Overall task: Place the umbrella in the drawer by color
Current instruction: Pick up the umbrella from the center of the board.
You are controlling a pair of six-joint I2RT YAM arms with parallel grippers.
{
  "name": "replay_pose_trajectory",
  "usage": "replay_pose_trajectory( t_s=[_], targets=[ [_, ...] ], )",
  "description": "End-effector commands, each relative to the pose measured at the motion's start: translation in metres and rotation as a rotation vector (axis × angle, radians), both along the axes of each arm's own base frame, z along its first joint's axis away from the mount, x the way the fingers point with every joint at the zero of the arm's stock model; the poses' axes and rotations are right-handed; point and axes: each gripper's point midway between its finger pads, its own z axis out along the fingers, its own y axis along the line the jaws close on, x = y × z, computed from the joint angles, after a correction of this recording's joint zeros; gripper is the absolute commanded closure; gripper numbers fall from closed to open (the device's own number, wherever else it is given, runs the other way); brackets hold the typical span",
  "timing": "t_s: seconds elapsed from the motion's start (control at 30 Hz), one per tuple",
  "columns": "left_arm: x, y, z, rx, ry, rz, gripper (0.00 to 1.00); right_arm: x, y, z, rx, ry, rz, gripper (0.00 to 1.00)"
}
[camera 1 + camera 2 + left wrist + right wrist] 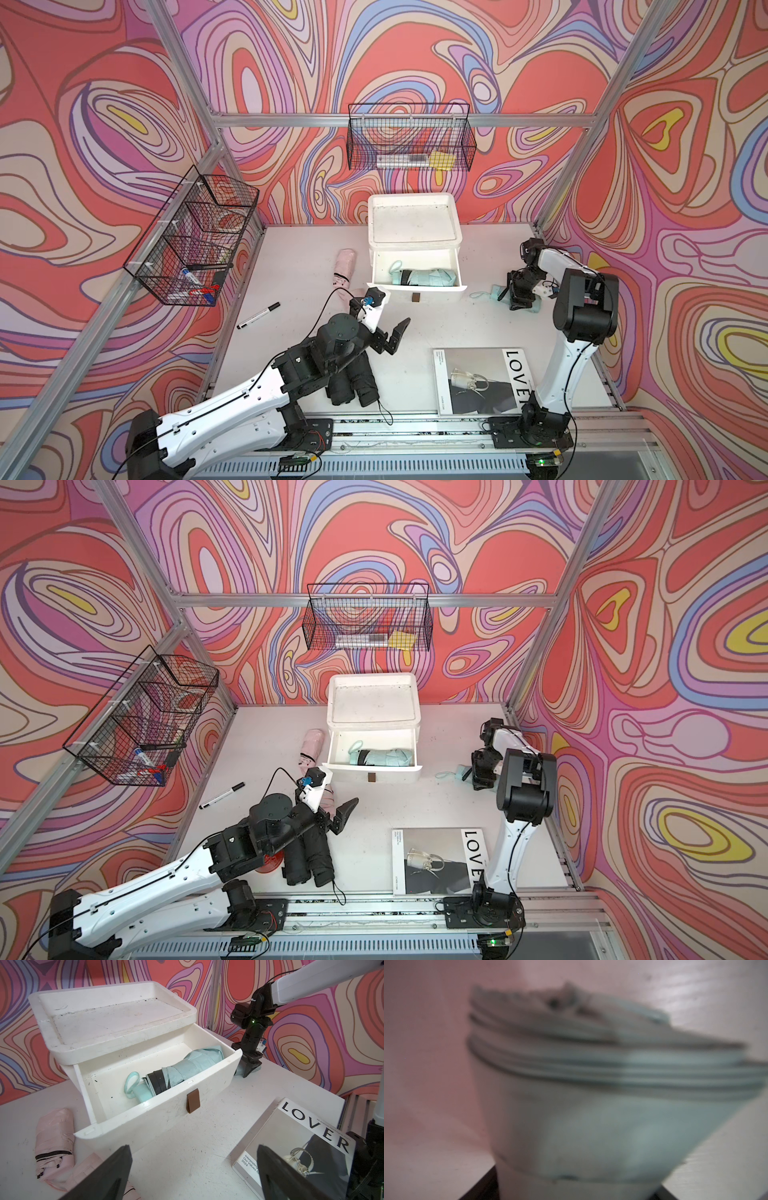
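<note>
Nearest: two black umbrellas [351, 386], folded, side by side on the tabletop [436, 324], under the left forearm and behind the left end effector [392, 334]. That end effector is spread wide above the tabletop. The left wrist view shows its fingers [108, 1176] well apart.

Pink umbrella [345, 266]: folded, pale pink, with a thin black band near one end. It lies on the tabletop just ahead of the left end effector and to its left, beside the drawer [419, 293] and outside it.

The drawer is pulled open, straight ahead of the left end effector. Inside is the stowed mint umbrella [428, 277]: folded, pale mint canopy, black band, mint handle with a looped strap, lying lengthwise.

Views: the left wrist view shows the drawer's brown pull tab [193, 1103] and the strap loop plainly; both are tiny in both top views. A red object [272, 862] shows in a top view, partly under the left arm; cannot tell what it is. The right wrist view is blurred, filled with mint folds.

Farthest: mint umbrella [495, 291], on the tabletop outside the drawer, directly under the downward-pointing right end effector [517, 300]. Dark fingers [483, 1190] flank it. Cannot tell whether they press it or stand clear. Its handle and strap stick out from the end effector toward the drawer.
</note>
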Motion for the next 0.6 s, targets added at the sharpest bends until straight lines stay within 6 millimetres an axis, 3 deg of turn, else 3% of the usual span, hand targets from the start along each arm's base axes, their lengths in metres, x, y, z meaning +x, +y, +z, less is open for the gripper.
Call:
replay_pose_trajectory(
  t_s=[0.0, 0.13, 0.2, 0.3, 0.37, 0.47, 0.57],
  targets=[
    [0.001, 0.009, 0.006, -0.034, -0.016, 0.044, 0.01, -0.078, 0.012, -0.051, 0.077, 0.336, 0.026, 0.23],
    [0.002, 0.013, 0.007, -0.039, -0.025, 0.06, 0.01, -0.079, 0.002, -0.036, 0.007, 0.299, 0.029, 0.28],
    [0.002, 0.013, 0.007, -0.043, -0.025, 0.06, 0.01, -0.076, -0.006, -0.025, -0.043, 0.257, 0.054, 0.4],
    [0.002, 0.013, 0.007, -0.044, -0.017, 0.059, 0.01, -0.064, -0.02, -0.006, -0.124, 0.18, 0.127, 0.67],
    [0.002, 0.013, 0.007, -0.046, -0.015, 0.061, 0.01, -0.062, -0.031, 0.006, -0.187, 0.177, 0.183, 0.73],
    [0.002, 0.014, 0.007, -0.048, -0.016, 0.068, 0.01, -0.058, -0.046, 0.022, -0.277, 0.162, 0.28, 0.75],
    [0.004, 0.014, 0.005, -0.042, -0.017, 0.078, 0.01, -0.043, -0.055, 0.046, -0.387, 0.076, 0.407, 0.8]
  ],
)
